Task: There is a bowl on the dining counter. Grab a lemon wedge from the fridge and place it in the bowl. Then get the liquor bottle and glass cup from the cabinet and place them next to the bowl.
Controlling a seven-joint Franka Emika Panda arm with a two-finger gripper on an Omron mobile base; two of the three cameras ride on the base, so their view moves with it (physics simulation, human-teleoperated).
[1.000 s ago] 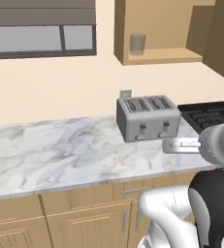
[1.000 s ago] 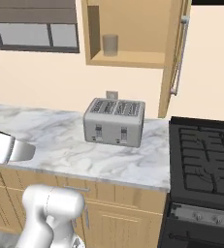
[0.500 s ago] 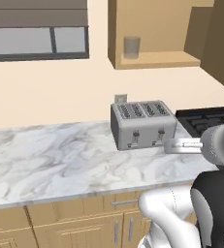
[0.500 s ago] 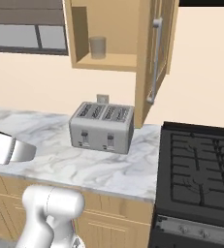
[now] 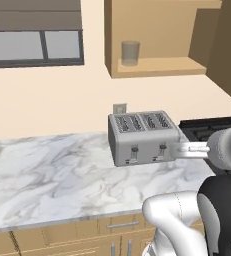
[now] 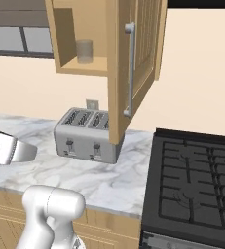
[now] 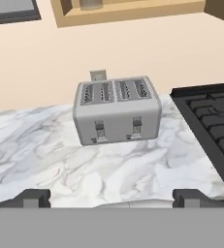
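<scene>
So the glass cup (image 5: pixel 130 53) is sitting upright on the wooden shelf of the cabinet (image 5: pixel 157 67), tucked toward the left side of the shelf, close to the cabinet's side wall. Same cup shows up from the other side too (image 6: pixel 84 51), and there the cabinet door (image 6: pixel 136 63) is swung wide open, its long grey handle (image 6: pixel 129 70) facing out into the room.

Right below the cabinet there's a silver four-slot toaster (image 5: pixel 142 137) on the marbled counter (image 5: pixel 47 175), pushed back near the wall with a little outlet plate (image 5: pixel 119 108) behind it. Black stovetop (image 6: pixel 192 180) sits just beside the counter on the toaster's right.

The gripper (image 7: pixel 111 198) is spread wide with nothing between the fingers (image 7: pixel 33 197); from the hand view the two dark tips sit far apart at the bottom, pointed at the toaster's front and the counter in front of it. It's hanging high over the counter's front edge, at about the shelf's height and well apart from the cup. The robot's white arm (image 5: pixel 177 220) curls up in front of the lower drawers.
</scene>
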